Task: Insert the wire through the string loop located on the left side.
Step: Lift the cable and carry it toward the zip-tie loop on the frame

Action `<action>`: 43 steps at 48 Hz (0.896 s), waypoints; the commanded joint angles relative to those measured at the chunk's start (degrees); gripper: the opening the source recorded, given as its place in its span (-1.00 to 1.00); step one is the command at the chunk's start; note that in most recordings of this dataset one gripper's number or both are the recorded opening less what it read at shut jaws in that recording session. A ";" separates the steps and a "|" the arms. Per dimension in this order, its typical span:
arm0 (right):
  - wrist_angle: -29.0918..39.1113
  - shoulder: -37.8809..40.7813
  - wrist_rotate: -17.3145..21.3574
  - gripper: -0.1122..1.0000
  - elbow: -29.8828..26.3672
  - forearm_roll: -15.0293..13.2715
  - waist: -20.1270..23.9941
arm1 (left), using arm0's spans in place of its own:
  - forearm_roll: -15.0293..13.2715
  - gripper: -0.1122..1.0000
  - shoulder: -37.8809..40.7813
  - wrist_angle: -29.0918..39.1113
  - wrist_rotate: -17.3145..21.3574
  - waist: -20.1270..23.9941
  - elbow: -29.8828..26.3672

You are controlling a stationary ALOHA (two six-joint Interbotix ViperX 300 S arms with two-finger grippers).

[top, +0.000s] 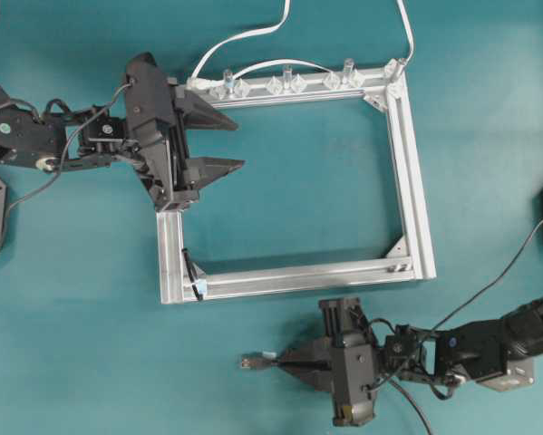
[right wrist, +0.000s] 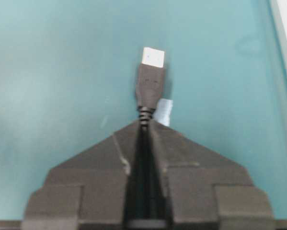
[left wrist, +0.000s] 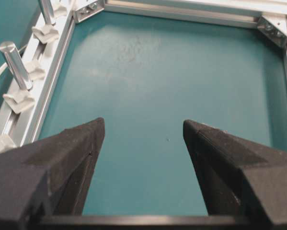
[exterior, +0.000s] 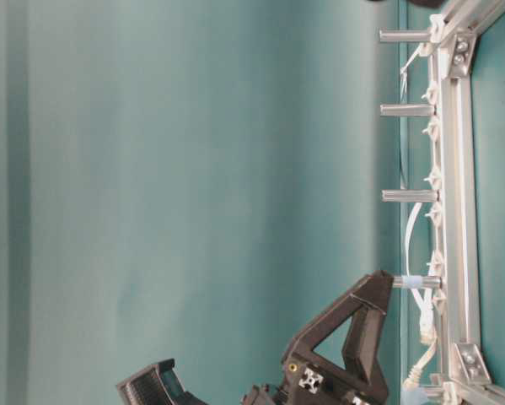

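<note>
Right fingers [right wrist: 144, 125] clamped on wire [right wrist: 149, 81] nr plug; left fingers [left wrist: 93, 139] wide apart over frame [top: 407, 163].

No text, label, brand, number or sign can be read in any view. The small pale tag [top: 199, 288] at the aluminium frame [top: 416, 217] (at about seven o'clock in the overhead view) shows no legible marking, and neither does the plug [right wrist: 150, 79].
</note>
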 commanded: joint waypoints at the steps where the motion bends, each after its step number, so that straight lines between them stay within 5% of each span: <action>1: -0.18 -2.11 -0.09 -0.72 0.00 0.18 -1.05 | 0.18 0.53 -1.32 0.26 -0.26 -0.09 -0.62; 22: 1.67 -6.77 -1.05 -0.72 2.20 0.18 -1.93 | 0.09 0.53 -1.32 0.35 -0.18 -0.09 -0.79; 43: 8.96 -13.62 -10.11 -0.72 2.46 0.18 -4.92 | 0.09 0.53 -1.32 0.44 -0.18 -0.09 -0.88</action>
